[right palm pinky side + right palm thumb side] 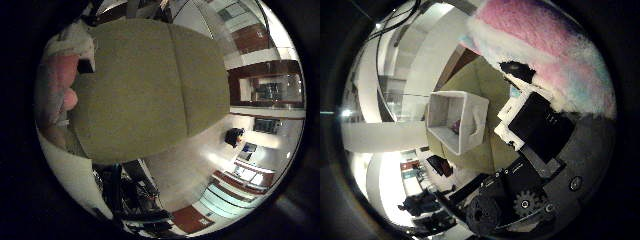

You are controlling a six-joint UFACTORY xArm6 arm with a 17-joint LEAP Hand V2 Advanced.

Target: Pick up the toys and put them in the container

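A fluffy pink, white and pale blue plush toy (545, 40) lies close against the palm in the right thumb side palm view. My right hand (532, 118) has its white and black fingers curled against it and holds it up above the table. The toy's pink and white fur also shows in the right little finger side palm view (58, 82). A white open container (472, 104) stands below on the olive green table (492, 75). A small pinkish thing (455, 125) lies inside it.
The olive green table top (150, 90) fills much of the right little finger side palm view, with its edges all round. Beyond it lie a shiny floor (215, 150) and office furniture (250, 170) far below.
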